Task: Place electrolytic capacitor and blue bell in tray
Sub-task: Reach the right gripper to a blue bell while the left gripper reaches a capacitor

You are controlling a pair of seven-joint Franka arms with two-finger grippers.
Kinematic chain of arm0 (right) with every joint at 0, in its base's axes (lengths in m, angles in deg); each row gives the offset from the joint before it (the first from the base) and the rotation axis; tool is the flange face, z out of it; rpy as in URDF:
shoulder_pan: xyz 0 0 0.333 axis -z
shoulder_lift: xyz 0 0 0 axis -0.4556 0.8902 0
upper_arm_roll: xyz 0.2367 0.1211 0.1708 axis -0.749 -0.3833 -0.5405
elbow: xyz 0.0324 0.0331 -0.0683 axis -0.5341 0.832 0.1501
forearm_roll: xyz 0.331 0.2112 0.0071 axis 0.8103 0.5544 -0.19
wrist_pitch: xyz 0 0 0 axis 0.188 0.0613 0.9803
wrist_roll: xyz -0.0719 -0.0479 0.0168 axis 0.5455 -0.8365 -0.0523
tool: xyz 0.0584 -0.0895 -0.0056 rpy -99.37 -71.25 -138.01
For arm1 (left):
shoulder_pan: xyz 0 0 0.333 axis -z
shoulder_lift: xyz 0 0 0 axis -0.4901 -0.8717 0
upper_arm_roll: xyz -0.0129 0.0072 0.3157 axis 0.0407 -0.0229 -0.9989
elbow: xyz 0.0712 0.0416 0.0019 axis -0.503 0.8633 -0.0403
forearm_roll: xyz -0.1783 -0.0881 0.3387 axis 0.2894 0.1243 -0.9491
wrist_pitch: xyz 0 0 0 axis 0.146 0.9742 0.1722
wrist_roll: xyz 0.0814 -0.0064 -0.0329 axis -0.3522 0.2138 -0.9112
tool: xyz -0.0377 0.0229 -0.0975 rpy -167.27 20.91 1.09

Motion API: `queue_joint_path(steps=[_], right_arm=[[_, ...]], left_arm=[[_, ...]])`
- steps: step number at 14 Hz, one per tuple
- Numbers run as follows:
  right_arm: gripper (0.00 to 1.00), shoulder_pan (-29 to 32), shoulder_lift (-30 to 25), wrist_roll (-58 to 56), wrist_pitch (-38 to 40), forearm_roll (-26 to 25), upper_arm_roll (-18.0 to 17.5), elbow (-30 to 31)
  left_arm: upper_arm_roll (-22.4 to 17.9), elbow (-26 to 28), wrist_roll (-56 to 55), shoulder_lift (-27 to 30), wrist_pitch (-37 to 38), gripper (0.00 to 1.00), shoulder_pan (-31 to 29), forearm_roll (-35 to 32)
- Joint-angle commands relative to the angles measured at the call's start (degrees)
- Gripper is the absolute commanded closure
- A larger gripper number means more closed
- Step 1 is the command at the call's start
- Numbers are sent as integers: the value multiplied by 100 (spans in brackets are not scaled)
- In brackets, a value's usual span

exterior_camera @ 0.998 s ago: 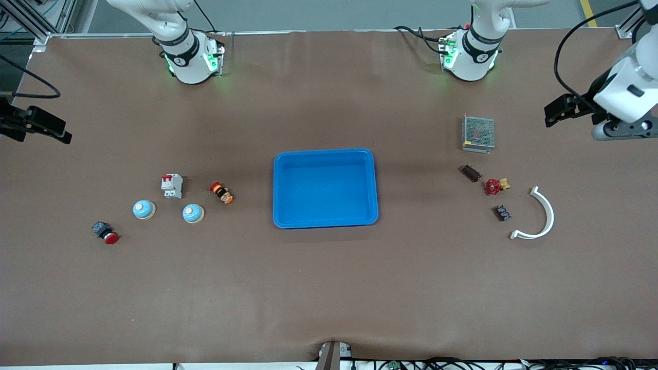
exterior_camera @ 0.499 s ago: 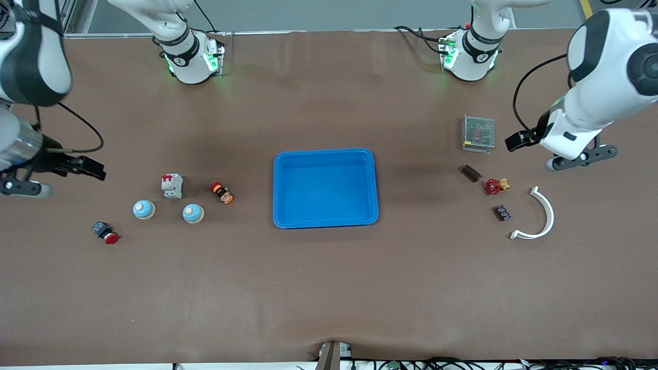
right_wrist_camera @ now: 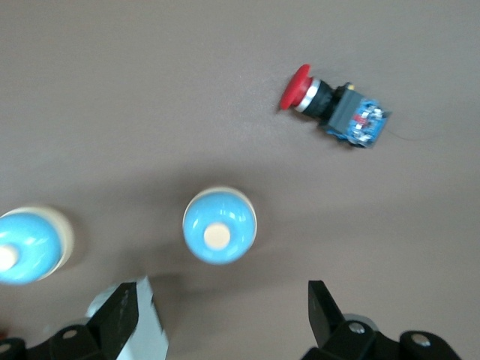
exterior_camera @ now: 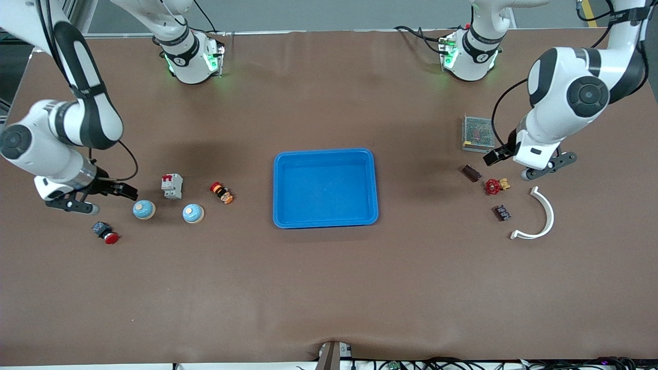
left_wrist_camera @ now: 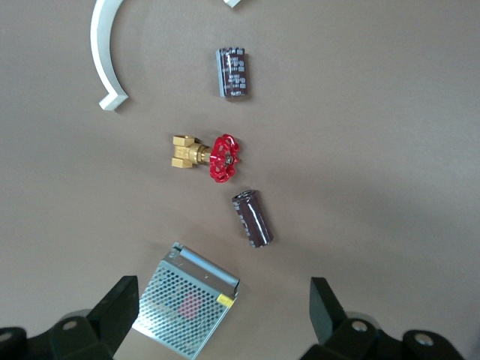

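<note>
The blue tray (exterior_camera: pixel 325 188) lies empty at the table's middle. Two blue bells (exterior_camera: pixel 144 209) (exterior_camera: pixel 193 213) sit toward the right arm's end. My right gripper (exterior_camera: pixel 128 193) hangs open and empty over the table beside the outer bell (right_wrist_camera: pixel 219 225); the other bell (right_wrist_camera: pixel 26 245) also shows in the right wrist view. Two dark electrolytic capacitors (exterior_camera: pixel 471 173) (exterior_camera: pixel 502 212) lie toward the left arm's end. My left gripper (exterior_camera: pixel 491 156) hangs open and empty over the table by the mesh box, close to one capacitor (left_wrist_camera: pixel 252 218); the other capacitor (left_wrist_camera: pixel 233 72) lies farther off.
A red-handled brass valve (exterior_camera: pixel 494 185), a metal mesh box (exterior_camera: pixel 478 133) and a white curved piece (exterior_camera: pixel 540 216) lie near the capacitors. A circuit breaker (exterior_camera: pixel 172 185), a small red and orange part (exterior_camera: pixel 221 192) and a red push button (exterior_camera: pixel 105 233) lie near the bells.
Both arms have swung in from the table's ends. The right gripper now hangs by the outer bell, the left gripper by the mesh box and a capacitor. No object moved.
</note>
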State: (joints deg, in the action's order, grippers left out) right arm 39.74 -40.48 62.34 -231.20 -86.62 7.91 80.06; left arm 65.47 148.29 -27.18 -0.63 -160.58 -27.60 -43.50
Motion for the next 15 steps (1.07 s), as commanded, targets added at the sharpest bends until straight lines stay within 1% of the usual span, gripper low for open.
queue_joint_path(steps=[1, 2, 5, 8, 12, 15], right_arm=[[0, 151, 681, 69, -663, 47, -80, -114], [0, 142, 788, 77, -779, 47, -89, -131], [0, 55, 982, 349, -797, 47, -98, -228], [0, 28, 1035, 368, -798, 56, -107, -263], [0, 1, 1201, 368, -850, 56, -115, -334], [0, -7, 1298, 368, -973, 56, -115, -334]], left_arm=[[73, 207, -365, -151, -446, 0, 1, 4], [90, 208, -470, -230, -508, 0, 1, 13], [134, 251, -752, -529, -815, 4, 1, 13], [239, 322, -1182, -819, -1193, 7, 10, 13], [371, 322, -1648, -1030, -1360, 14, 10, 13], [380, 331, -1790, -1215, -1527, 18, 2, 13]])
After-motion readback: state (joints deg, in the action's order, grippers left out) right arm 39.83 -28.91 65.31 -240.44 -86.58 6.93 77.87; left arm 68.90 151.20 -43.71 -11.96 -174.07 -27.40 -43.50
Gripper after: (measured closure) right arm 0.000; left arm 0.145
